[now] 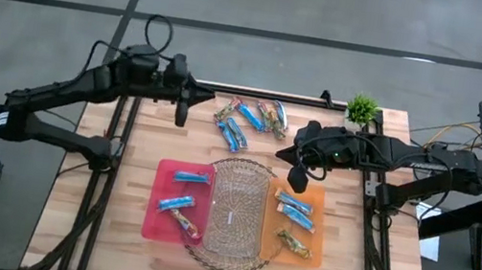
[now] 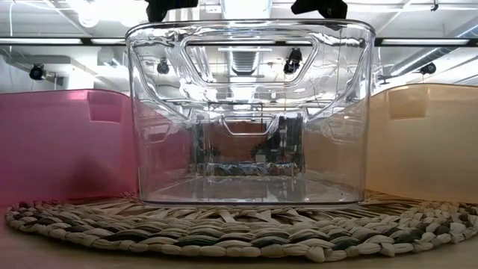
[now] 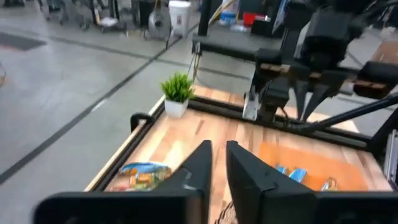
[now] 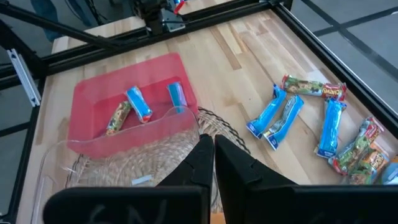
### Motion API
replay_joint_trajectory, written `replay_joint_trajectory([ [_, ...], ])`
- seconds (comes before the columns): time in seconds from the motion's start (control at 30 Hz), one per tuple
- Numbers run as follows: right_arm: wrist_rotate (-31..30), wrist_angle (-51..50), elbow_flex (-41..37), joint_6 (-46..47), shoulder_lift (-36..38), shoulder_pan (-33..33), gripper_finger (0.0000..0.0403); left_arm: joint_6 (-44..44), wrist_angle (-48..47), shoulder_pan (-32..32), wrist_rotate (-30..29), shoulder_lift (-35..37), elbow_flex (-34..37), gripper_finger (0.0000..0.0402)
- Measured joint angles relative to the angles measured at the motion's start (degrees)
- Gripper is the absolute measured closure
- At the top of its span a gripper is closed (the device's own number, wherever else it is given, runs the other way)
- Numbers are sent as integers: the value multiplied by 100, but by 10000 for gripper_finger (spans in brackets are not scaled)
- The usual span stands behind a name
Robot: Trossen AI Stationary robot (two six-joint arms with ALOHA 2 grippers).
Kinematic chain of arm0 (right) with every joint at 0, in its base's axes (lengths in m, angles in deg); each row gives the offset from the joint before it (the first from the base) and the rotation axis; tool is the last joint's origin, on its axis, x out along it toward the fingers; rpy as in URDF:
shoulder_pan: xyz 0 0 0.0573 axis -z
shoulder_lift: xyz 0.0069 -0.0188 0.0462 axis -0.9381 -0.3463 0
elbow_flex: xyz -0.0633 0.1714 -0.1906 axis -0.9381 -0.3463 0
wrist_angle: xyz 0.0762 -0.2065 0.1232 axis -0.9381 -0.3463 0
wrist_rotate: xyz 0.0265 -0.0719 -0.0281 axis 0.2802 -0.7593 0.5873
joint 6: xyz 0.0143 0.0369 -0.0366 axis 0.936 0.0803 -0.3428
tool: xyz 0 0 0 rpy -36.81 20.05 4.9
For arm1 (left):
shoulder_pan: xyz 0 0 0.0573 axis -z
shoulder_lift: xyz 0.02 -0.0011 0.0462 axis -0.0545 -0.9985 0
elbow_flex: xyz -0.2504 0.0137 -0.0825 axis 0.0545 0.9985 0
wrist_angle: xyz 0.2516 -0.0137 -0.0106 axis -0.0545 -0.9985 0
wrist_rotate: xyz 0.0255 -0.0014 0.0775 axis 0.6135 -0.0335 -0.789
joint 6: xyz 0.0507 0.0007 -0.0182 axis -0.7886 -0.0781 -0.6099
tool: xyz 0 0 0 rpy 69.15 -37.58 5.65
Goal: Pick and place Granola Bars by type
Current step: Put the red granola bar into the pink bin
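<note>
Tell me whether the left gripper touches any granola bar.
Apart. The high view shows the left gripper over bare table, a clear gap from the granola bars.

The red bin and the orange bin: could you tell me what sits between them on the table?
In the high view, a clear plastic container stands on a round woven mat, between the red bin and the orange bin.

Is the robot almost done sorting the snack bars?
About halfway. Three bars lie in the pink bin and three in the orange bin. Both bins mix blue and brown bars. Nothing is being carried: the left hand and right hand hold nothing. A pile of loose bars waits on the table.
</note>
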Motion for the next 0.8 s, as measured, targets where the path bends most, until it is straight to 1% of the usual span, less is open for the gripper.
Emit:
replay_joint_trajectory([
  [0.2, 0, 0, 0, 0, 0, 0, 394, -60, -480, -101, -7, -524, -350, 291],
  [0.37, 4, 0, -2, 37, 0, 0, 394, -412, -807, -267, -21, -1036, -682, 221],
  [0.47, 4, -2, -2, 61, 0, 0, 394, -596, -1077, -389, -39, -1374, -925, 192],
  [0.6, 9, -119, -3, 191, 0, 0, 394, -667, -1467, -537, -72, -1803, -1222, 176],
  [0.73, 9, -335, -6, 375, 0, 0, 394, -573, -1542, -719, -457, -2196, -1384, 175],
  [0.8, 9, -378, -20, 382, 0, 0, 394, -299, -1632, -863, -610, -2422, -1507, 174],
])
